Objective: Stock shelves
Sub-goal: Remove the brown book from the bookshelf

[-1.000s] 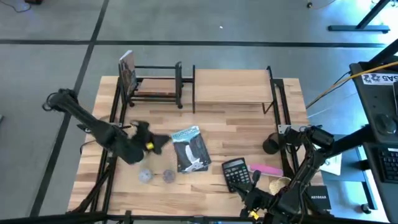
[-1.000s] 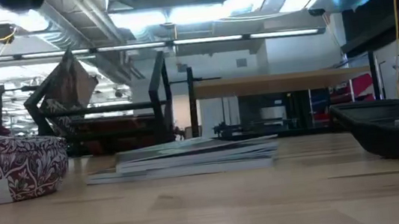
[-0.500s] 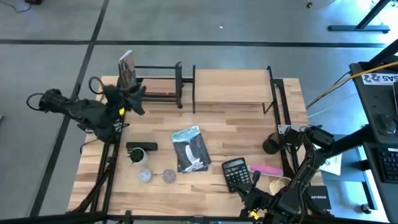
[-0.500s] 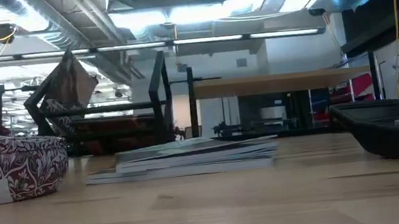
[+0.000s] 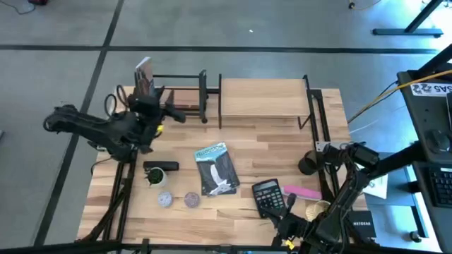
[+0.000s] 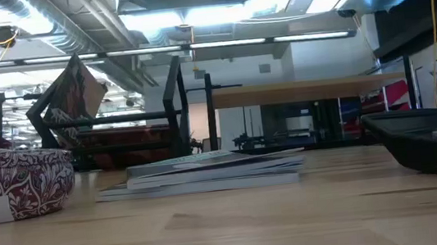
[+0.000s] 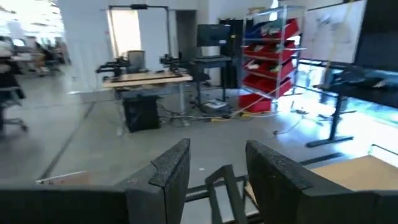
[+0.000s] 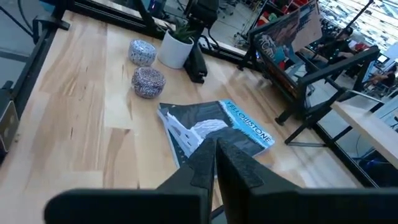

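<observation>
The black bar rack (image 5: 176, 95) stands at the far left of the table. A book (image 5: 145, 77) leans against its left end and a reddish book (image 5: 180, 106) lies in it. The light-wood shelf (image 5: 265, 97) stands to its right. My left gripper (image 5: 176, 113) hovers open at the rack's near side. In the left wrist view (image 7: 217, 155) a black bar (image 7: 221, 186) shows between its fingers, apart from both. A magazine (image 5: 215, 169) lies flat at mid-table. My right gripper (image 5: 282, 215), shut (image 8: 216, 152), waits at the near edge by the calculator (image 5: 268, 196).
A small potted plant (image 5: 154, 175) and two patterned round tins (image 5: 164, 200) (image 5: 191, 200) sit near left. A black cup (image 5: 308, 164), a pink item (image 5: 304, 192) and a woven thing (image 5: 318, 209) sit on the right. Bare tabletop lies between the magazine and the shelf.
My left gripper has left the spot over the potted plant, which now shows standing on the table. It went up and toward the far edge, then swung right to the rack's near side.
</observation>
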Robot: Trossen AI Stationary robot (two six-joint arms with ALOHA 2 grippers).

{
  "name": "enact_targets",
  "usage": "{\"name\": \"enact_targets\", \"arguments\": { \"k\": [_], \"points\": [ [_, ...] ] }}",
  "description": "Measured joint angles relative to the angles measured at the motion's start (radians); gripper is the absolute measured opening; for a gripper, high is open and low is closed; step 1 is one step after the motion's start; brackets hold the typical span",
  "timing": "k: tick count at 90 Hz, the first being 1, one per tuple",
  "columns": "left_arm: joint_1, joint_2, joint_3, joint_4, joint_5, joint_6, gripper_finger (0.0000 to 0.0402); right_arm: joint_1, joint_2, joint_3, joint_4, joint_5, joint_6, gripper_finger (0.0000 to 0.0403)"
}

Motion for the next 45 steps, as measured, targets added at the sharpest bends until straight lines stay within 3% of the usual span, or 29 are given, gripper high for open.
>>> {"name": "enact_targets", "arguments": {
  "k": [29,45],
  "points": [
    [0.006,0.145,0.000,0.000,0.000,-0.050,0.0099,0.000,0.000,0.000,0.014,0.005,-0.001,0.0001],
    [0.062,0.170,0.000,0.001,0.000,-0.051,0.0088,0.000,0.000,0.000,0.016,0.006,0.000,0.0001]
  ]
}}
